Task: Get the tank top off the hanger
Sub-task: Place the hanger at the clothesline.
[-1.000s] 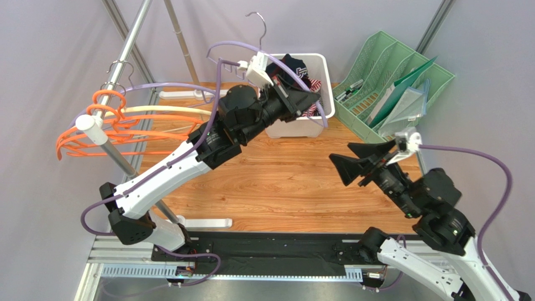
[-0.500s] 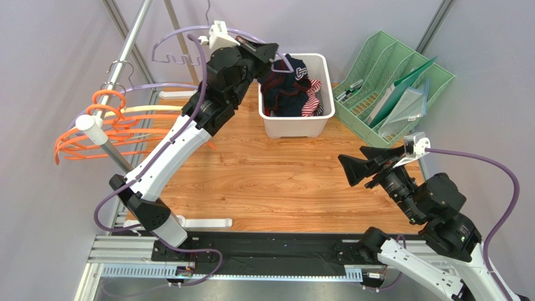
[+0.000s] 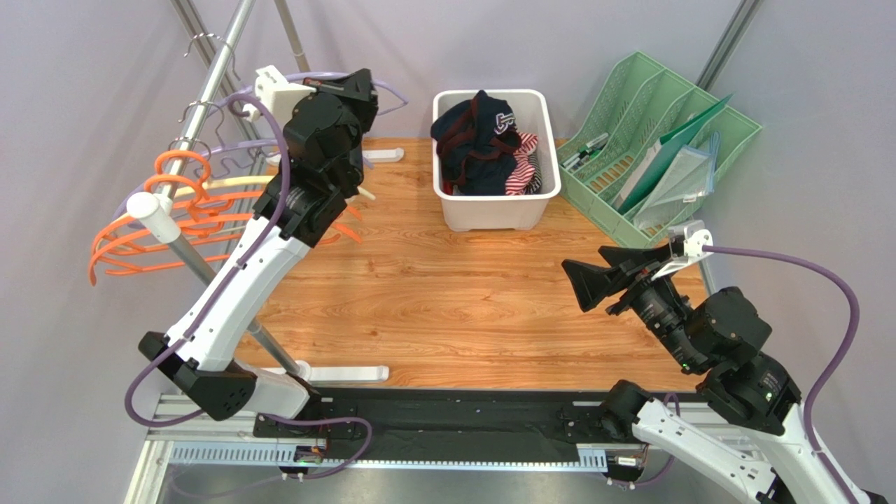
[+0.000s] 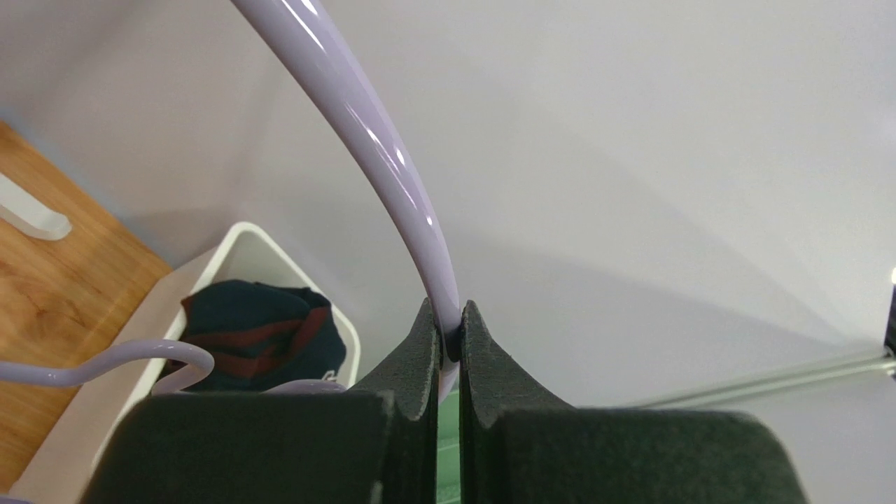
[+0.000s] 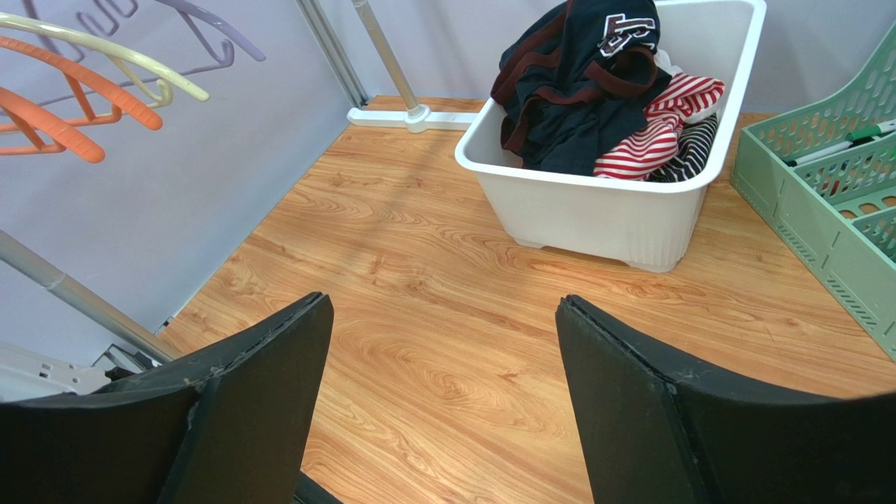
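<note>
I'm seeing the tank top point(image 3: 479, 131) lying off the hanger, a dark navy piece with maroon trim heaped on top of striped clothes in the white bin point(image 3: 494, 210) at the top centre of the overhead view. The lavender hanger point(image 4: 389, 179) is showing bare in the left wrist view, its rod running up and to the left out of the left gripper point(image 4: 452, 315), which is pinching it tight between both pads. In the overhead view that arm is reaching into the upper left of the frame, beside the metal rack pole point(image 3: 210, 95) and the orange hangers point(image 3: 158, 226) hanging on it. The right gripper point(image 5: 442, 305) is hovering spread wide and holding nothing, right of centre over the wooden table point(image 3: 463, 305). A green file organiser point(image 3: 673, 126) is sitting in the upper right.
</note>
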`<state>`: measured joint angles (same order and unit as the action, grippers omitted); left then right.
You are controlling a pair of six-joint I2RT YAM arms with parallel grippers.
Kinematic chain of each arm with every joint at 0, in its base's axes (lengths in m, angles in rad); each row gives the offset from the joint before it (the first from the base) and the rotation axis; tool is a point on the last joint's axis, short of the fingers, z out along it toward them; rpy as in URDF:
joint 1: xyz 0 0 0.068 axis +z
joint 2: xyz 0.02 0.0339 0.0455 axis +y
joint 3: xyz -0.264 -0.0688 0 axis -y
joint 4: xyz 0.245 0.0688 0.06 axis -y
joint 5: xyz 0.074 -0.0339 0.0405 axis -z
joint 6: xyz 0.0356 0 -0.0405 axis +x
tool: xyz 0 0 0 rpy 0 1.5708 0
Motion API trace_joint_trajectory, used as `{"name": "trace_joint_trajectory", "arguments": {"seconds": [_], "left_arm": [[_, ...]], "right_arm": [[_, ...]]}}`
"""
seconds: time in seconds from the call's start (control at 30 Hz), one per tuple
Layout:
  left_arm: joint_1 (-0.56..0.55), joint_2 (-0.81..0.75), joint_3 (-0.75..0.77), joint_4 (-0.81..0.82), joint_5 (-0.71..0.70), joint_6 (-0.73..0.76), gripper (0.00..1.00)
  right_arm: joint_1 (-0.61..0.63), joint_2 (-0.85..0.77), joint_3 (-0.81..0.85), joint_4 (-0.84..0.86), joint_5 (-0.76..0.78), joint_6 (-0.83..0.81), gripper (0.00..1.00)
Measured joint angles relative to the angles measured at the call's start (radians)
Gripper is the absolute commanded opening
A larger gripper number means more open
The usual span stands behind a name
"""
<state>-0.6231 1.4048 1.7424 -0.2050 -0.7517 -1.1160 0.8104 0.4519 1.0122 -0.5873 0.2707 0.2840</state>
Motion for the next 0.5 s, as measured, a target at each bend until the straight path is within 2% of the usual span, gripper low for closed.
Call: {"name": "trace_joint_trajectory", "arguments": {"seconds": [0.27,0.5], "left_arm": [[0.008,-0.091,-0.137,0.005,-0.115,-0.104,0.00],[0.008,-0.105,-0.201,0.011,-0.126,-0.155,0.02]], "right_arm": [[0.000,0.009,-0.006,0.001,-0.002,0.005,0.84],[0.000,0.023,-0.019,0.001,-0.003,0.008,0.84]]}}
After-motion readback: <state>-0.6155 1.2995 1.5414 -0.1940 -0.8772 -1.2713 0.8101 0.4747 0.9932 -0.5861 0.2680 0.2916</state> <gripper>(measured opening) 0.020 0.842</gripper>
